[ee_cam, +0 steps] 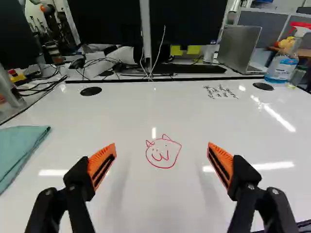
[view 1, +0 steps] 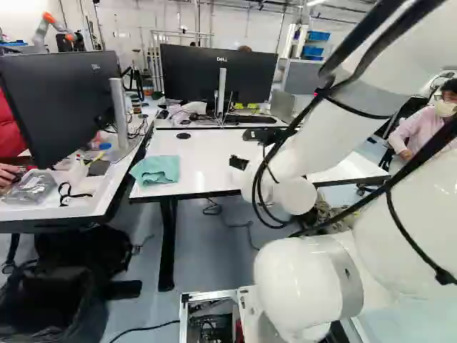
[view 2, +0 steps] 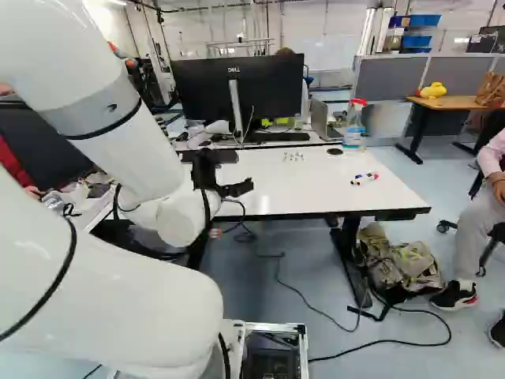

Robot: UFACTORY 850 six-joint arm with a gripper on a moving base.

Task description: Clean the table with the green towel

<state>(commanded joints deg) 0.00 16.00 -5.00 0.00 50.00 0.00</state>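
nearest the camera comes the black gripper (view 2: 225, 175), its jaws released and spread wide, nothing held between them. beside it on its left, flat on the white table (view 1: 207, 166), lies the green towel (view 1: 156, 170), clear of the jaws; the left base view gives it whole, near the table's front corner, while the wrist view cuts part of it off. in the right base view the arm (view 2: 134, 150) blocks that corner. ahead of the jaws, roughly midway between their lines, the wrist view has a red drawing (ee_cam: 164, 167) of a smiling face with ears, which neither base view makes out. farther on is black writing (ee_cam: 219, 92); the right base view turns it into faint specks. that view alone shows the markers (view 2: 364, 178) near the table's right end. the spray bottle (view 2: 354, 126) with its red head appears there and in the wrist view, which adds a small glass (ee_cam: 297, 75) just beside it, partly cut off. beyond stand the laptop (ee_cam: 240, 48) and a large monitor (view 1: 218, 71), its top lost to the wrist view. a dark flat thing (view 1: 263, 134) near the table's back edge is too unclear to name.
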